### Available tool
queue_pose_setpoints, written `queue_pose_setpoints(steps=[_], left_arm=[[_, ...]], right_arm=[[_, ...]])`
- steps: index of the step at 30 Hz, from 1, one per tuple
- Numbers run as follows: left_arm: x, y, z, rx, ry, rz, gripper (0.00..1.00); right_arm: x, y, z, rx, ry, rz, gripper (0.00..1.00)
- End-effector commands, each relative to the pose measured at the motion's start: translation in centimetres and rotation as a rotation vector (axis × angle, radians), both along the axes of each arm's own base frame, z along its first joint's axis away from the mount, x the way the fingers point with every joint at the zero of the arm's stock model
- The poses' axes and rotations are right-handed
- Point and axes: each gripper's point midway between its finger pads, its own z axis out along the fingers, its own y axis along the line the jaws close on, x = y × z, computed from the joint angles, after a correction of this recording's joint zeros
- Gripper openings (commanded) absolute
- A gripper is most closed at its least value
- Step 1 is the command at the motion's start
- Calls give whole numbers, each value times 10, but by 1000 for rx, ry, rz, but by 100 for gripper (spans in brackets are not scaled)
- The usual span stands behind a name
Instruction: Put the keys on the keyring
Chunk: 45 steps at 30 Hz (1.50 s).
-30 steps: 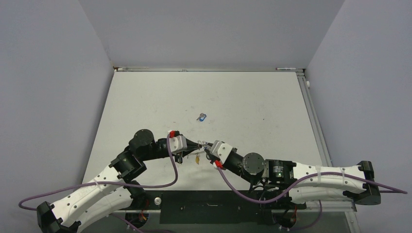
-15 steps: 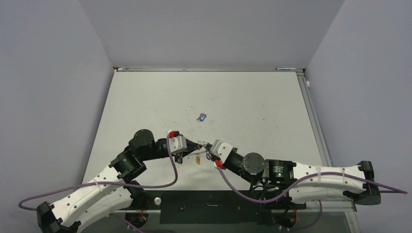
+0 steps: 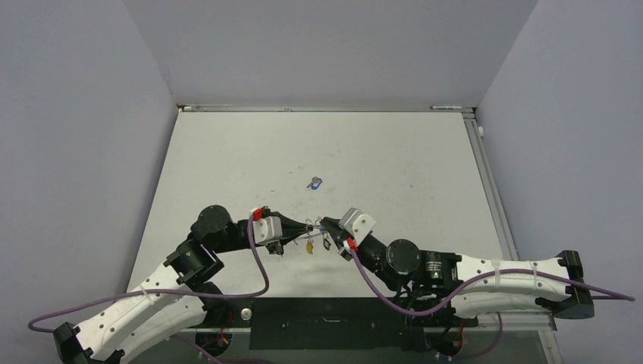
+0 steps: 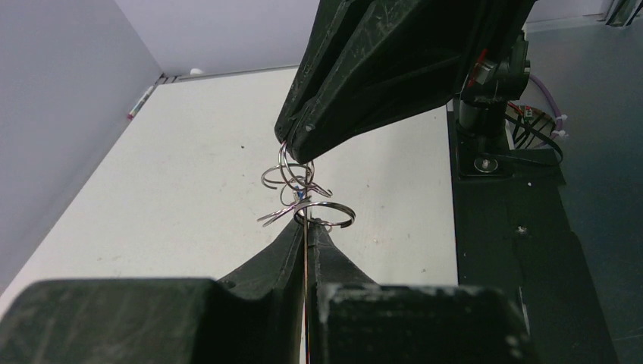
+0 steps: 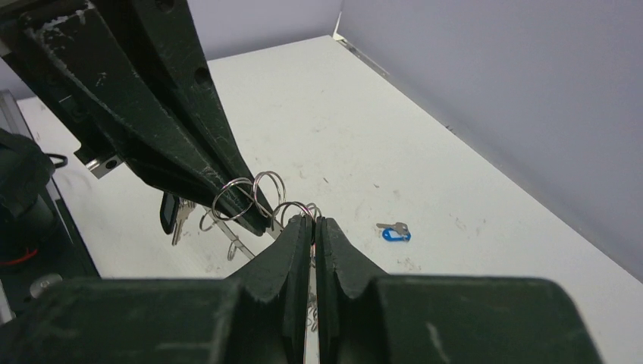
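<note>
My left gripper (image 3: 302, 227) and right gripper (image 3: 326, 230) meet tip to tip above the table's near middle. The left gripper (image 4: 307, 221) is shut on the thin keyring wire (image 4: 305, 250), seen edge-on between its fingers. Several small silver split rings (image 4: 291, 176) cluster where the tips meet. The right gripper (image 5: 313, 221) is shut on a key's ring (image 5: 294, 208) in that cluster. A yellow-headed key (image 3: 308, 246) and a dark-headed key (image 5: 168, 213) hang below. One blue-headed key (image 3: 315, 183) lies loose on the table, also in the right wrist view (image 5: 394, 233).
The white table (image 3: 394, 159) is walled by grey panels at the back and sides. The black base plate (image 3: 326, 315) with both arm mounts runs along the near edge. Purple cables (image 3: 258, 265) loop beside each arm.
The left arm has risen slightly. The right wrist has turned and shifted up and right. The cluster of rings and keys stays held between the two tips.
</note>
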Motion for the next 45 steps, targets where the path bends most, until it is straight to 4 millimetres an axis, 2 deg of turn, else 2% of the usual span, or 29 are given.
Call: queue_pose_setpoints(steps=[1,10,14,20,23,27,32,34,38,41,45], left_arm=[[-24,-1,42,-123,-121,-115,0],[-25,0,42,-126,-139,-119,0],[-25,1,42,-132,-145,-115,0],[-14,0,37,-104,-126,-64,0],[-2,1,36,-95,-103,-1,1],[11,2,39,-108,-47,74,9],[13,2,43,-127,21,95,12],[10,5,42,-129,28,94,17],[3,15,45,-136,31,107,43],[-6,28,52,-127,31,117,54],[-18,41,59,-94,24,113,57]], right_arm=[[11,-4,21,156,18,-92,5],[17,-14,37,421,90,-159,5],[14,-9,45,471,96,-125,5],[3,-9,71,586,84,-40,5],[-6,-3,81,583,57,30,5],[-9,10,71,476,36,60,5],[-11,15,60,423,27,75,5],[-11,16,58,409,23,79,5],[-14,16,57,396,14,97,5],[-16,13,60,401,6,111,5],[-20,7,65,410,-5,131,5]])
